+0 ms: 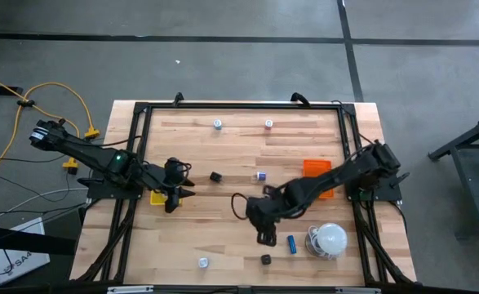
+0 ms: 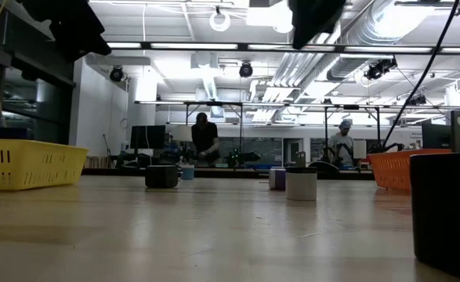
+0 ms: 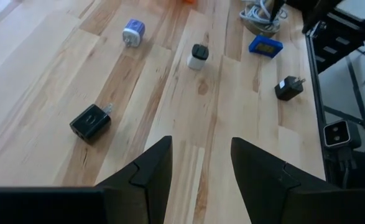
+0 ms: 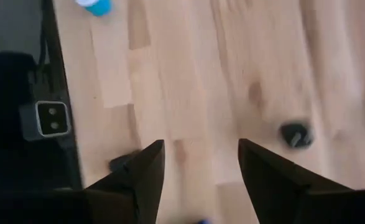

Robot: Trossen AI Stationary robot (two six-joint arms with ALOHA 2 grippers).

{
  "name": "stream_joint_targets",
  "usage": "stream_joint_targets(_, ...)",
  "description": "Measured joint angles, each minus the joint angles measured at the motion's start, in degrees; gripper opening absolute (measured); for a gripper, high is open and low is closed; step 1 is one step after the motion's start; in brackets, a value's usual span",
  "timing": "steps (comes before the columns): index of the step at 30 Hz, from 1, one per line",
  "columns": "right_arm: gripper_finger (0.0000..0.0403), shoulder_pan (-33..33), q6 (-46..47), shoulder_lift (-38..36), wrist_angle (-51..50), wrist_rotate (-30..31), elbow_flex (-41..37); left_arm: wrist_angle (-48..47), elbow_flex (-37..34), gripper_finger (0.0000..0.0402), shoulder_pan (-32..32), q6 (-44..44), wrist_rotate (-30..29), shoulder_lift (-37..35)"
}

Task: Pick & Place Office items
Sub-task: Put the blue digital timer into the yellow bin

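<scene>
The office items lie scattered on the wooden table: white-silver round bits, black blocks, a purple piece and a blue stick. My left gripper hovers open beside the yellow tray. Its wrist view shows a black block ahead, apart from the fingers. My right gripper is open above bare wood left of the blue stick. In its wrist view a black piece lies off to one side.
An orange tray sits near the table's right edge. A large white dome with a coiled cable sits near the right near corner. A black frame borders the table. People stand far back in the room.
</scene>
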Motion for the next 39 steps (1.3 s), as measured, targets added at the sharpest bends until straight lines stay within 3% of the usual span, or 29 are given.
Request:
stream_joint_targets(9, 0.0167, 3.7, 32.1, 1.1, -4.2, -2.8, 0.1, 0.8, 0.0, 0.0158, 0.0, 0.0, 0.0, 0.0)
stream_joint_targets(17, 0.0159, 4.1, 43.9, 2.1, -11.9, -7.7, -0.1, 0.8, 0.0, 0.0158, 0.0, 0.0, 0.0, 0.0)
stream_joint_targets(25, 0.0158, -0.3, 42.7, 5.5, -19.0, -18.6, -0.1, 0.9, 0.0, 0.0158, 0.0, 0.0, 0.0, 0.0)
stream_joint_targets(34, 0.0155, -5.6, 32.7, 9.6, -23.6, -24.7, -0.1, 1.1, 0.0, 0.0158, 0.0, 0.0, 0.0, 0.0)
stream_joint_targets(39, 0.0154, -6.0, 31.6, 11.0, -22.6, -26.3, -0.2, 1.1, 0.0, 0.0158, 0.0, 0.0, 0.0, 0.0)
